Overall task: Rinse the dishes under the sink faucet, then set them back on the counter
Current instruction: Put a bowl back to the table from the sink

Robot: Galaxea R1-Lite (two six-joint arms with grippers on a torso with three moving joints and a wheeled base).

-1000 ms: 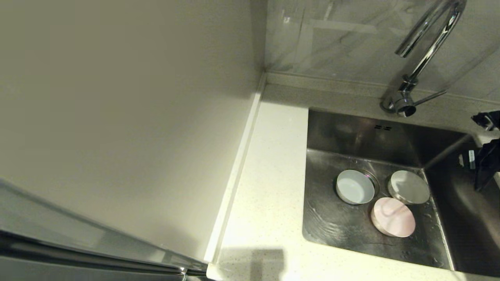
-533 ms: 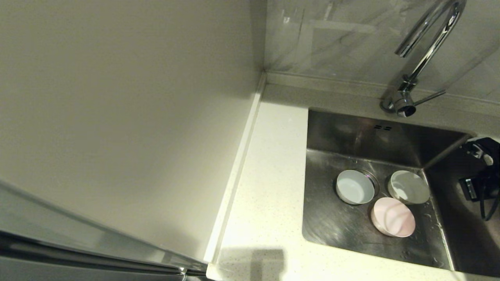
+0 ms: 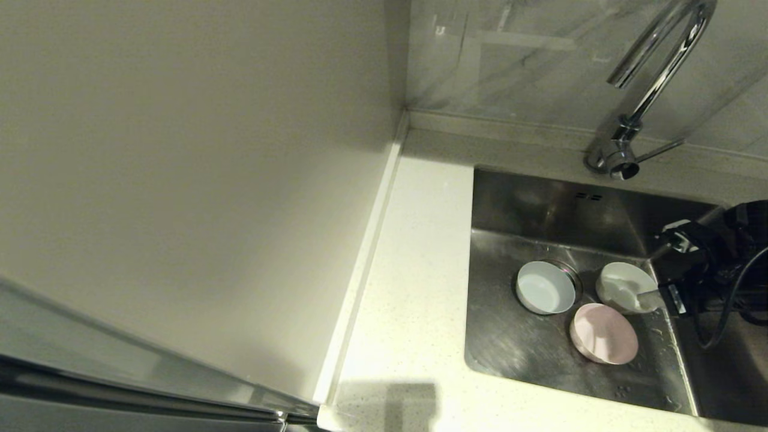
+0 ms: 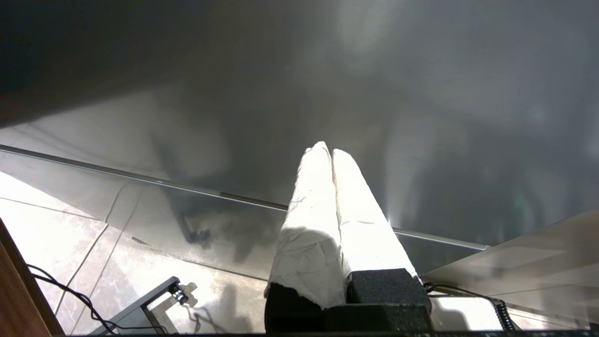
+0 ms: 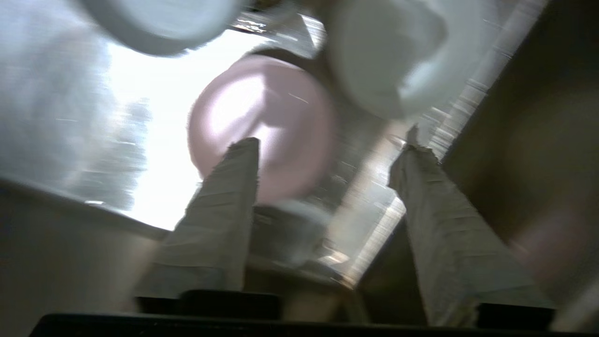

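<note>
Three small bowls stand on the floor of the steel sink (image 3: 516,354): a blue-grey bowl (image 3: 545,287) over the drain, a whitish-mint bowl (image 3: 621,282) to its right, and a pink bowl (image 3: 603,333) in front. My right gripper (image 3: 651,282) reaches in from the right, one pale finger over the mint bowl's right rim. In the right wrist view this gripper (image 5: 327,140) is open and empty, with the pink bowl (image 5: 281,107), mint bowl (image 5: 393,56) and blue-grey bowl (image 5: 159,23) ahead. My left gripper (image 4: 326,150) is shut, parked below, away from the sink.
The chrome faucet (image 3: 648,90) rises behind the sink with its lever pointing right. The speckled counter (image 3: 414,288) runs along the sink's left side, bounded by a cream wall panel (image 3: 180,180). The right arm's cables (image 3: 726,312) hang over the sink's right part.
My right gripper has come from the right edge down and leftward into the sink, reaching the mint bowl's rim. The bowls have stayed in place.
</note>
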